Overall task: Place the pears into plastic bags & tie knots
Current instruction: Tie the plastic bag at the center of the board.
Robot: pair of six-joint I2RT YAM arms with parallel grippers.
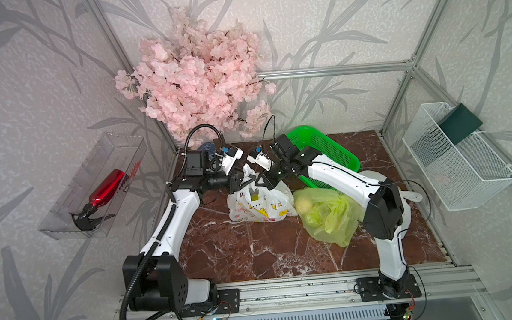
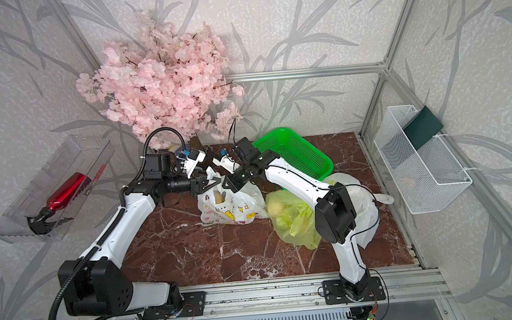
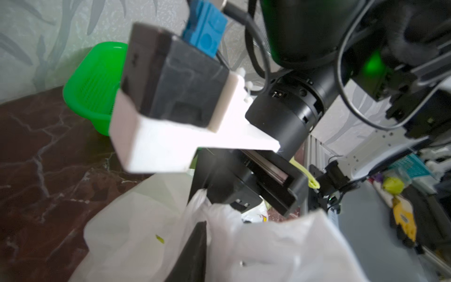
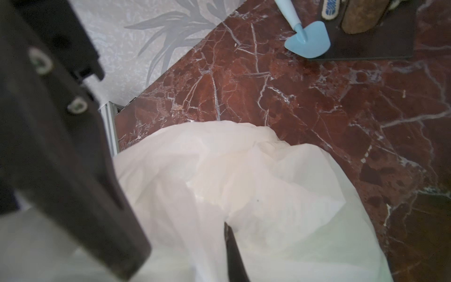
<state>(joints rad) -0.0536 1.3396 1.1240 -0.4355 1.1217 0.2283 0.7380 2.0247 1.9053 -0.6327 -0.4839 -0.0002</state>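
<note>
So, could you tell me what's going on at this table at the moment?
Both arms meet over the white bag in the middle of the table, which has a pear inside. The right gripper is shut on the bag's top; the left gripper is at the same top edge, its grip unclear. A yellow-green bag holding a second pear lies beside it, and a green basket stands behind.

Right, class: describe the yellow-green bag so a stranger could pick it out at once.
Find the green basket at the back of the marble table. Just in front of it lies the yellow-green bag, beside a white printed bag. Unlike that white neighbour, it is tinted yellow-green, with a pear showing through.
</note>
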